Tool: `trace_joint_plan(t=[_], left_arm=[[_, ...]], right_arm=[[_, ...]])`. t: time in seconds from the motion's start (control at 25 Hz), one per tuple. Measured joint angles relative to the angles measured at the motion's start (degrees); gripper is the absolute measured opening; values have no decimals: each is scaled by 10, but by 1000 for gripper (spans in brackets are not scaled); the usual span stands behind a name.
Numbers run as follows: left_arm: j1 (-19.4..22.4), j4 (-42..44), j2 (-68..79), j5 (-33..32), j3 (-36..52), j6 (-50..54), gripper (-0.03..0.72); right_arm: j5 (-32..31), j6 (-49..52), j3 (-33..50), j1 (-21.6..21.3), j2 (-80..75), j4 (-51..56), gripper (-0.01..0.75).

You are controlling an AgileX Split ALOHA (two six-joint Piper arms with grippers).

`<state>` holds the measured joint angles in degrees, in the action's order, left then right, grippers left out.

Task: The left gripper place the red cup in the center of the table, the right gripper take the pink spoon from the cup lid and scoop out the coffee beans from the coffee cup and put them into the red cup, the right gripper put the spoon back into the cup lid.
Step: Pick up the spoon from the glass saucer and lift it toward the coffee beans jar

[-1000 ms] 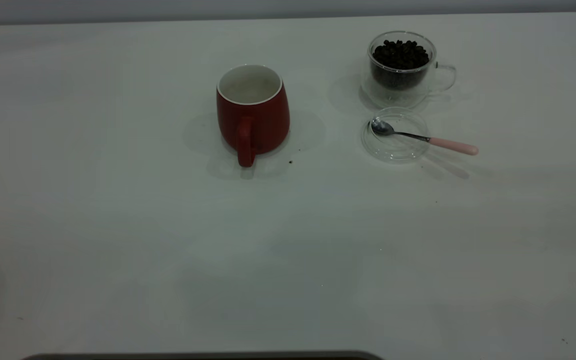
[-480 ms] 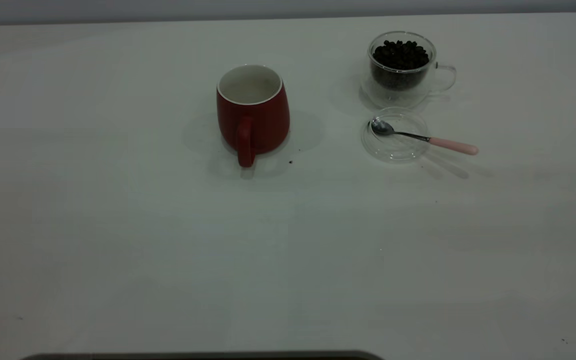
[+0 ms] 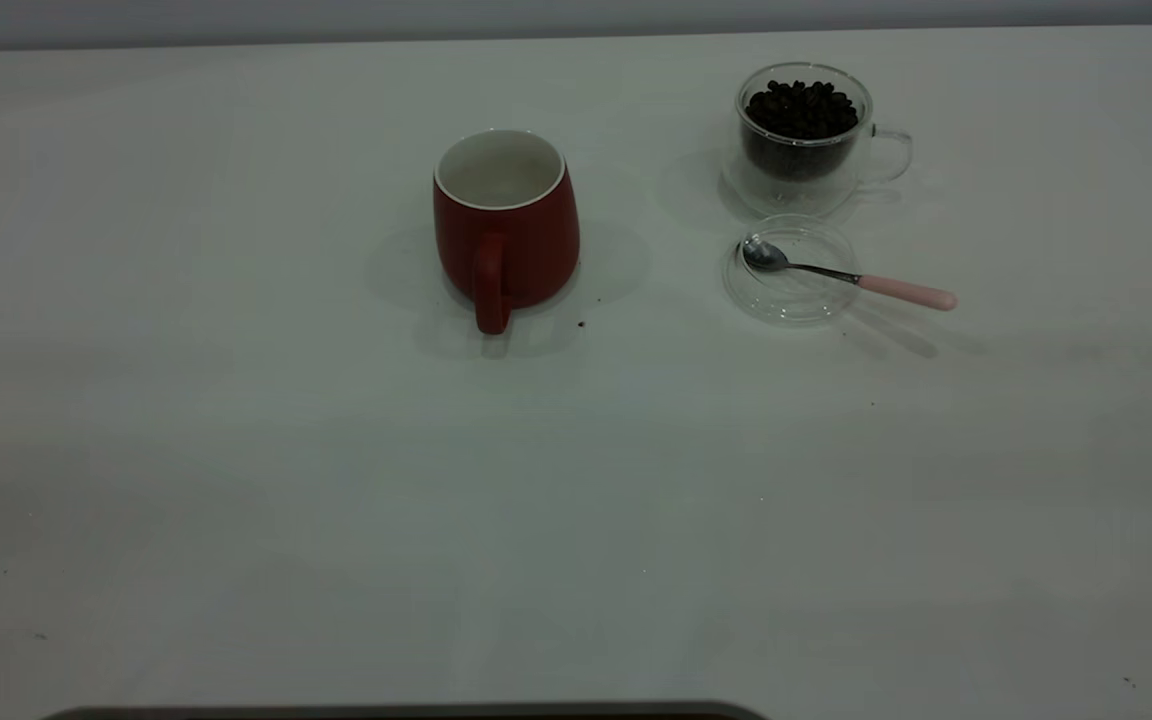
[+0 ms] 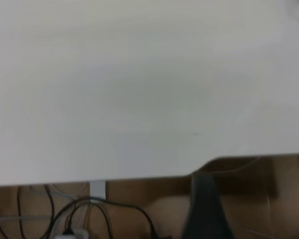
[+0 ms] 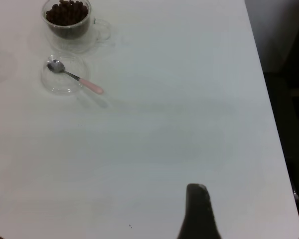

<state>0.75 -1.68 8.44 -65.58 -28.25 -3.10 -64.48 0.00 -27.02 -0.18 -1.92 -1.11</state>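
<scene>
Red cup (image 3: 506,225) upright near the middle of the table (image 3: 236,450), handle turned toward the camera-side edge, white inside showing, no beans visible in it. Coffee cup (image 3: 802,138) well off to the right of the red cup and slightly farther back, upright, handle pointing away from the red cup, coffee beans (image 3: 801,108) heaped to near the rim. Cup lid (image 3: 789,272) flat on the table just in front of the coffee cup, apart from the red cup. Pink spoon (image 3: 846,274) lying with its metal bowl inside the lid, neck crossing the rim, pink handle sticking out past the lid on the side away from the red cup. A few dark specks on the table near the red cup's base. Neither arm visible in the exterior view. Left gripper (image 4: 205,209) only a blurred dark finger at the table edge, far from the red cup; fingers: cannot tell open or closed. Right gripper (image 5: 199,213) only one dark finger tip over bare table, well clear of lid and spoon; fingers: cannot tell either.
</scene>
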Motion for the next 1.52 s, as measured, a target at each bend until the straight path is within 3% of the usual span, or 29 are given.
trace_joint_plan(t=[1.12, 1.52], left_arm=[[0, 0, -12, 7, 4, -2, 586], [0, 0, -86, 7, 4, 0, 586]], right_arm=[[0, 0, 0, 0, 0, 0, 588], [0, 0, 0, 0, 0, 0, 588]])
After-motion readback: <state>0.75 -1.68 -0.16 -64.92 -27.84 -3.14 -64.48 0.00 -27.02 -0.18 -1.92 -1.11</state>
